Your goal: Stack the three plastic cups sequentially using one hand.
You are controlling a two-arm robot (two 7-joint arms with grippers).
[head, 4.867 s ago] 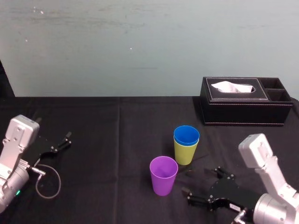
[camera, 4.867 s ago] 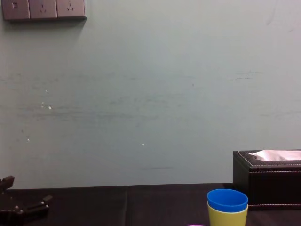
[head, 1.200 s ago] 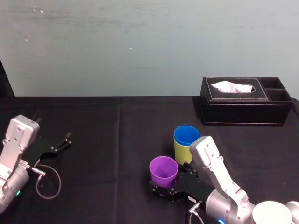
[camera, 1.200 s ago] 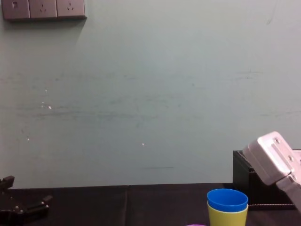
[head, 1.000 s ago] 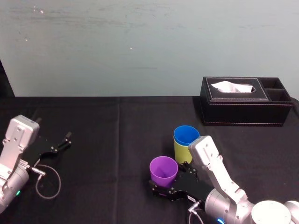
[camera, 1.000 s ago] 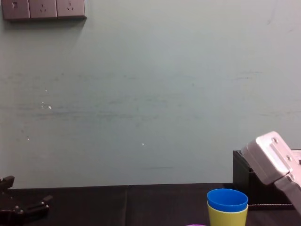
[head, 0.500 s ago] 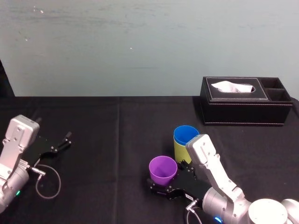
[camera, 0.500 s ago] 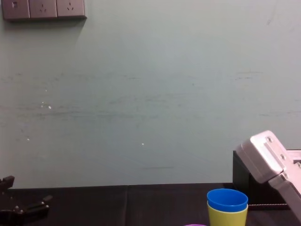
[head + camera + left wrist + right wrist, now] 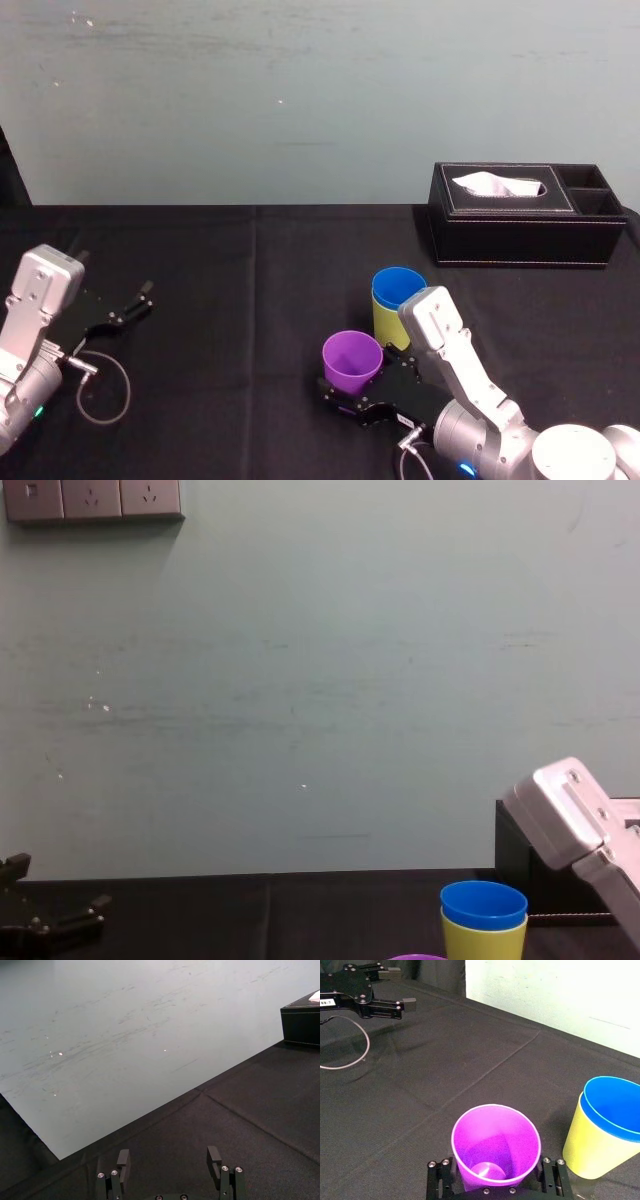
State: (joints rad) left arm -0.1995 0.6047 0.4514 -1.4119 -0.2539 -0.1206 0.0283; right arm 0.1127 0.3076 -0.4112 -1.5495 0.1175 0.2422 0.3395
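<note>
The purple cup [image 9: 352, 362] stands upright on the black table [image 9: 220, 280], between the black jaws of my right gripper [image 9: 352, 388]. In the right wrist view both fingers [image 9: 441, 1172] stand at the sides of the purple cup [image 9: 495, 1145], and the gripper is closing on it. Just behind and to its right the blue cup [image 9: 398, 288] sits nested inside the yellow-green cup [image 9: 390, 325], a small gap away. The chest view shows the blue cup [image 9: 484, 904] in the yellow-green cup [image 9: 484, 938] and the purple rim [image 9: 415, 957]. My left gripper [image 9: 125, 312] rests open at the far left.
A black tissue box [image 9: 525, 215] stands at the back right of the table. A loop of cable [image 9: 100, 385] lies beside the left arm. Bare black cloth stretches across the table's middle and left, and a pale wall [image 9: 320, 680] rises behind.
My right gripper's jaws have begun to close around the purple cup, and the cup has shifted slightly right and up. The nested blue and yellow-green cups and the left arm have not moved.
</note>
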